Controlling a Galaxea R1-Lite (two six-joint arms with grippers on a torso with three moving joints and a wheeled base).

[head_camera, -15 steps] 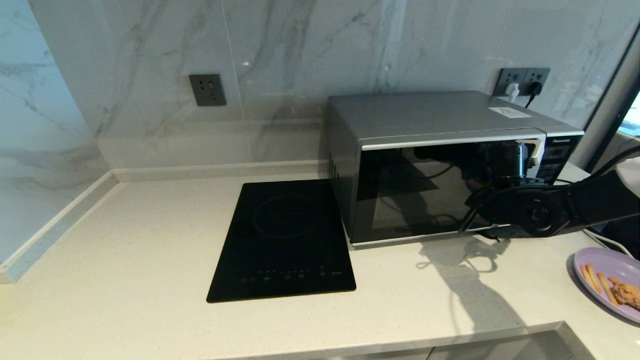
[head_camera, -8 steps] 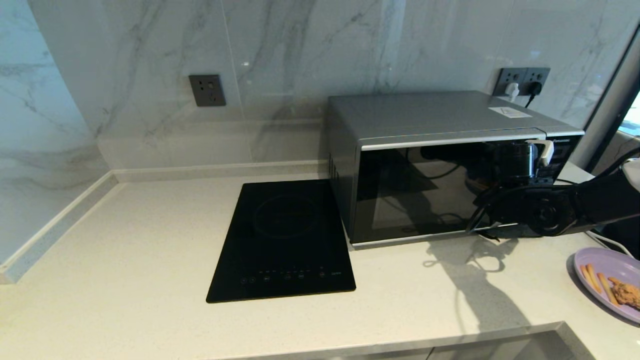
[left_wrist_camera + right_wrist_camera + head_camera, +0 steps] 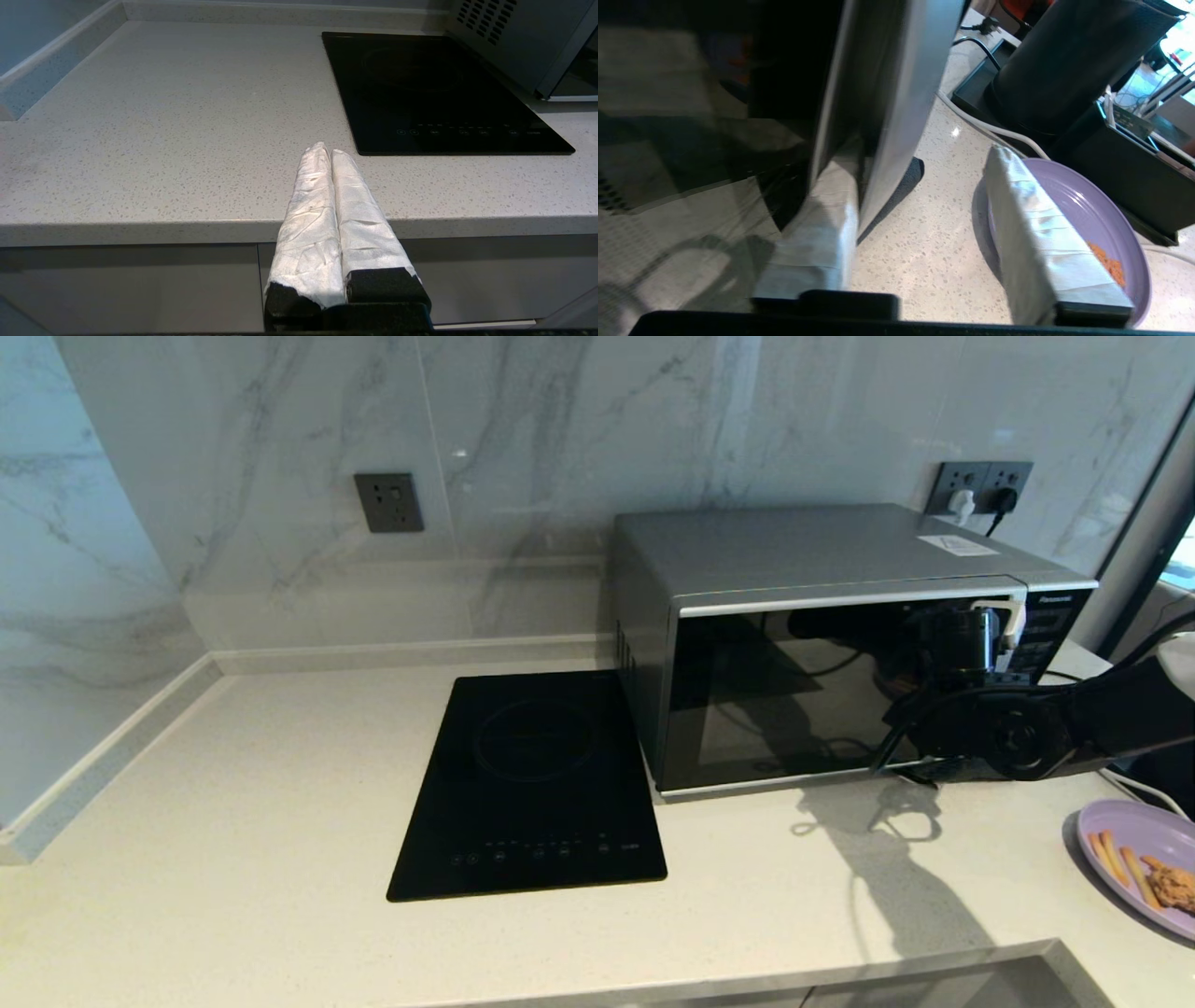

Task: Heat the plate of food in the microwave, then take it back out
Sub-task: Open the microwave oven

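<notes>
right gripper [image 3: 920, 233] | jaws spread, straddling upright microwave [image 3: 840, 616] handle [image 3: 887, 112] | left gripper [image 3: 327, 154] jaws closed, parked

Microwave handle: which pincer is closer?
Right. The right pincer is open at the handle, one finger behind it. The left pincer is shut, off by the counter edge.

One microwave [image 3: 840, 644], one plate of food [image 3: 1144, 863], one hob [image 3: 532, 789].
</notes>
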